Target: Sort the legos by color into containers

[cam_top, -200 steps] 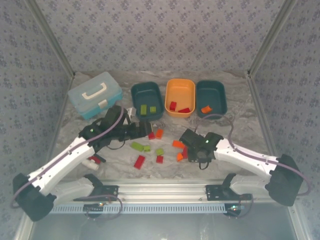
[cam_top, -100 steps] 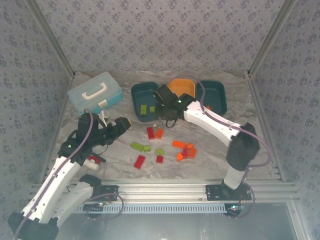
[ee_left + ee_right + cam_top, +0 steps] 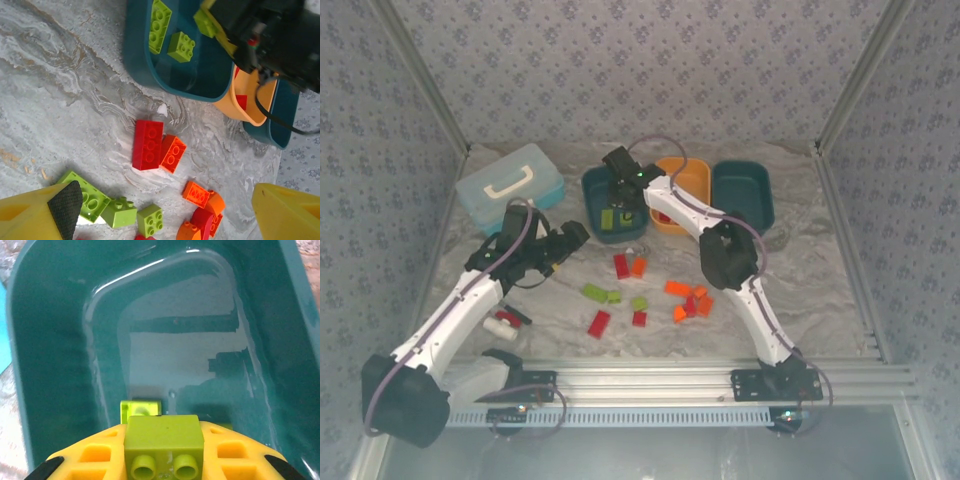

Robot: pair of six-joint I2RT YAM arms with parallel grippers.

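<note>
The right arm stretches far across the overhead view and covers a good part of the orange tub [image 3: 695,175]. In the left wrist view that tub sits half behind the arm's black body, with one red brick [image 3: 241,101] peeking out inside it. The right teal tub [image 3: 750,195] sits just beside it and is cut to a sliver in the left wrist view.

From overhead, the right pincer [image 3: 620,188] hangs over the left teal tub [image 3: 587,200], too small to read what it carries. Its own camera settles it: the pincer is clamped tight on a lime green brick [image 3: 165,436], studs toward the lens. Another green brick [image 3: 140,407] lies on the tub floor below, partly hidden by the held one. The left wrist view shows two green bricks [image 3: 160,25] lying in that tub.

The left pincer [image 3: 162,202] is spread wide, holding nothing and touching nothing, above the loose bricks [image 3: 148,144] on the bench [image 3: 60,100]. They are red, orange and green, and some are cut off at the bottom edge.

The light blue case [image 3: 510,188] stands left of the tubs. Something red and white [image 3: 507,318] beside the left arm is too small to make out.
</note>
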